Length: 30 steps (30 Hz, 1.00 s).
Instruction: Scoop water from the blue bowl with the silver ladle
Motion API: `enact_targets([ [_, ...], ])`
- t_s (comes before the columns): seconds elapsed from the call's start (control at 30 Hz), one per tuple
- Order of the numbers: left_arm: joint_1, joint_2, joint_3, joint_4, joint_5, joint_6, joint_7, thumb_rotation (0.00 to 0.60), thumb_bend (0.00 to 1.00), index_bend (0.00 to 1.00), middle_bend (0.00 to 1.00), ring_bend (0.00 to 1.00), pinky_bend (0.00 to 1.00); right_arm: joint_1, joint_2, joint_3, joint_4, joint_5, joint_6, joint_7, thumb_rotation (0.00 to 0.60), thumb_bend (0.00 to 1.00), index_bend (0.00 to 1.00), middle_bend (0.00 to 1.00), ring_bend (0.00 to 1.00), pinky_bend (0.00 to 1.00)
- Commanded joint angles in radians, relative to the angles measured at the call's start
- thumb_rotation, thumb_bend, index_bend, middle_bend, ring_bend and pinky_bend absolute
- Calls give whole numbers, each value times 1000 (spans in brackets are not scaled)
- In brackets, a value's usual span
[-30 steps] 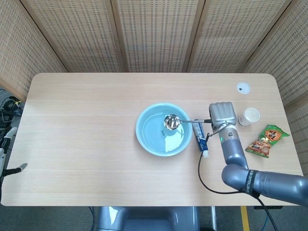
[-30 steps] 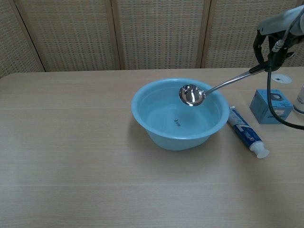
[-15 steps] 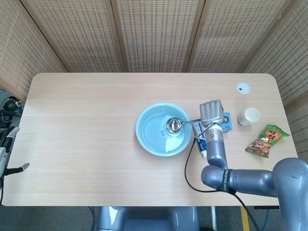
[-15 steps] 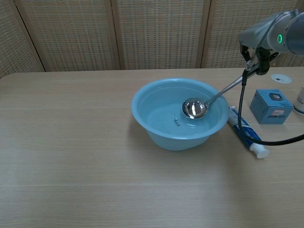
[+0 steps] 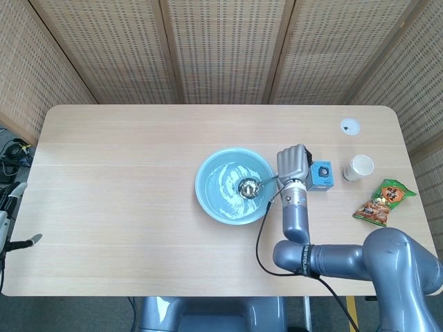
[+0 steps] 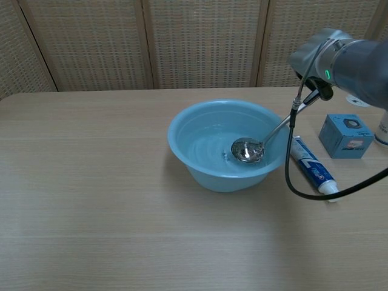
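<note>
The blue bowl (image 5: 232,185) (image 6: 225,144) stands mid-table with rippling water in it. My right hand (image 5: 293,163) (image 6: 315,57) grips the handle of the silver ladle (image 5: 249,186) (image 6: 247,150) just right of the bowl's rim. The ladle slants down over the rim, and its cup sits in the water at the bowl's right side. My left hand (image 5: 10,228) barely shows at the left edge of the head view, off the table; its fingers are spread open.
A blue box (image 5: 320,176) (image 6: 345,135) and a toothpaste tube (image 6: 313,168) lie right of the bowl. Further right are a paper cup (image 5: 359,167), a snack bag (image 5: 383,203) and a small white disc (image 5: 350,126). A black cable (image 6: 303,182) loops from my right wrist.
My right hand moved left toward the bowl and lowered the ladle. The cup went from above the water down into it, and the water now ripples.
</note>
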Motion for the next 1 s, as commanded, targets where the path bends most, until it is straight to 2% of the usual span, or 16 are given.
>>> enact_targets([
  [0.03,-2,2,-1,2,-1,-2,-4,600,0,0,0,0,0,2,-40,-3,25,-16,27,-48,600,825,751,1000,1000,1000],
  [0.3,-4,2,-1,8,-2,-6,-9,600,0,0,0,0,0,-7,-101,8,58,-30,42,-130,600,824,751,1000,1000,1000],
  [0.53,-5,3,-3,13,-7,-8,-14,600,0,0,0,0,0,-23,-121,66,71,2,24,-153,600,827,752,1000,1000,1000],
  [0.63,-6,3,-3,16,-11,-14,-17,600,0,0,0,0,0,-37,-113,123,56,54,-1,-136,600,828,752,1000,1000,1000],
  [0.67,-6,2,-3,18,-15,-16,-18,600,0,0,0,0,0,-50,-99,182,37,106,-23,-105,600,828,753,1000,1000,1000],
  [0.7,-7,2,-4,20,-17,-19,-19,600,0,0,0,0,0,-58,-79,219,18,137,-45,-91,600,829,753,1000,1000,1000],
  [1.0,-6,4,-2,18,-13,-16,-24,600,0,0,0,0,0,-112,69,349,-97,271,-155,-17,600,837,754,1000,1000,1000],
])
